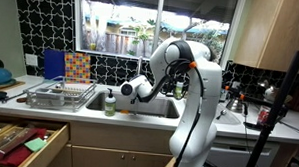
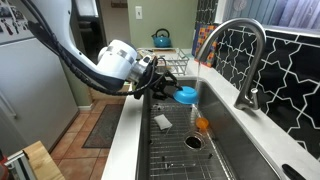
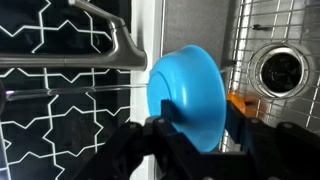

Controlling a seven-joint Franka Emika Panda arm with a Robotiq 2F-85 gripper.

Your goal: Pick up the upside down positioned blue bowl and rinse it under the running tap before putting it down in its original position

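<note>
The blue bowl (image 3: 190, 95) is held on edge in my gripper (image 3: 197, 125), one dark finger on each side of its wall. In an exterior view the blue bowl (image 2: 186, 96) hangs over the sink (image 2: 225, 150), just below and in front of the spout of the tap (image 2: 240, 50), with the gripper (image 2: 168, 88) reaching in from the counter side. The wrist view shows the tap (image 3: 110, 40) above left of the bowl and the drain (image 3: 280, 68) beyond it. A thin water stream runs from the tap onto the bowl. In an exterior view the gripper (image 1: 141, 89) is over the sink, the bowl hidden.
An orange object (image 2: 202, 125) and a pale scrap (image 2: 162, 121) lie on the sink's wire grid. A green soap bottle (image 1: 110, 100) stands at the sink edge, beside a dish rack (image 1: 59, 90). A blue kettle (image 2: 161, 39) sits further back. A drawer (image 1: 22, 139) stands open below.
</note>
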